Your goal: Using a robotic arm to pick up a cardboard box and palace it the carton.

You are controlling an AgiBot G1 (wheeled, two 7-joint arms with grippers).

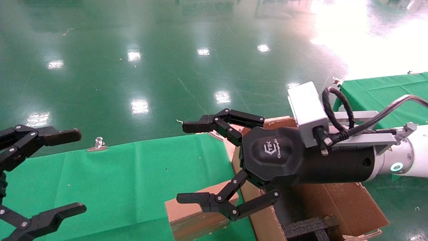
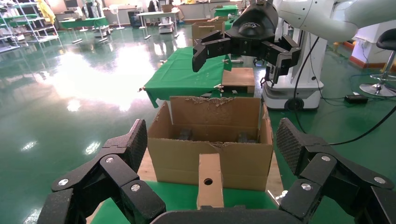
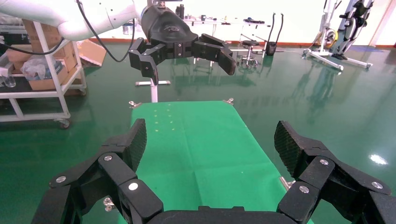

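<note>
Both grippers' fingers spread wide, empty: right gripper (image 1: 195, 164) above cardboard box (image 1: 195, 214) beside carton (image 1: 347, 204) edge.

Cardboard box (image 1: 194, 217) partly hidden behind right gripper (image 1: 195, 162), bottom cropped. Carton (image 1: 337, 201) mostly blocked by arm. Left gripper (image 1: 50, 174) cropped at edge.

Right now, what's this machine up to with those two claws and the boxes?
It is meant to put the small cardboard box into the big carton. Nothing is held yet. The right gripper hangs open in the air above the box, at the carton's edge. The left gripper, also open, waits off to the side over the green-covered table. The box sits on that table right beside the carton, so the pick-up has not happened.
</note>
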